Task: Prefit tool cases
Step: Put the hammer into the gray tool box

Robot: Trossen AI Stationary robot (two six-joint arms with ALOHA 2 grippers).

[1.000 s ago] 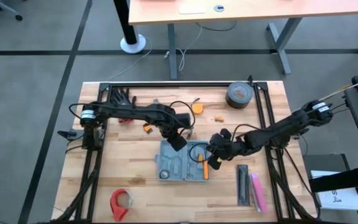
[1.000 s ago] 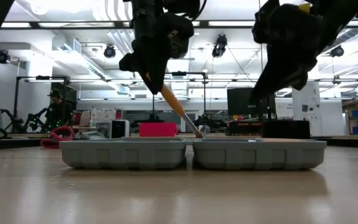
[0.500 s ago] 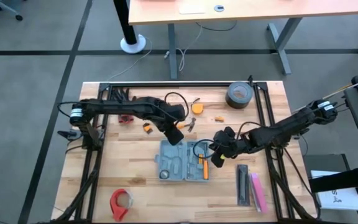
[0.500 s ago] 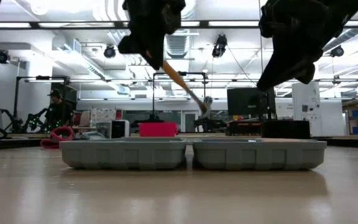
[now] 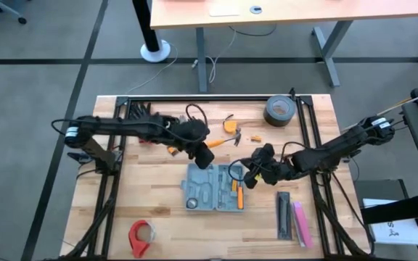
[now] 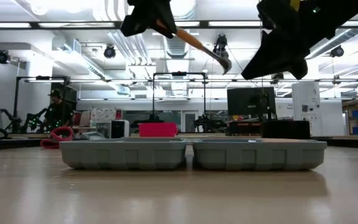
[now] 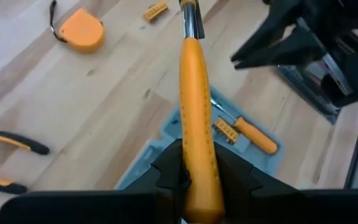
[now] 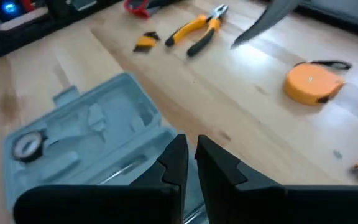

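Note:
The tool case (image 5: 210, 190) lies open and flat on the table's middle, its two blue-grey halves (image 6: 191, 154) side by side. An orange-handled screwdriver (image 5: 238, 194) and a small roll of black tape lie in it. My left gripper (image 5: 204, 153) hangs above the case's far edge, shut on an orange-handled tool (image 5: 220, 143) with a metal head (image 6: 225, 62). My right gripper (image 5: 250, 176) hovers over the case's right side, shut, with nothing between its fingers (image 8: 178, 163). My left gripper pinches the tool's orange handle (image 7: 197, 163) between its two fingers (image 7: 166, 179), near the handle's butt end. The fingers slant down, and the handle runs on along their line toward the table's right. The tool hangs clear above the case, its metal head (image 5: 236, 138) away from the gripper.
An orange tape measure (image 5: 231, 125), a small orange bit holder (image 5: 255, 137), pliers (image 8: 199, 27) and a grey tape roll (image 5: 278, 110) lie on the far part of the table. Narrow black and pink bars (image 5: 293, 217) lie near right, and a red tape dispenser (image 5: 141, 236) lies near left.
My left gripper has risen and tipped up toward level. The orange-handled tool has gone with it, its head swinging from the case's rim to high above the case. My right gripper has risen a little and turned.

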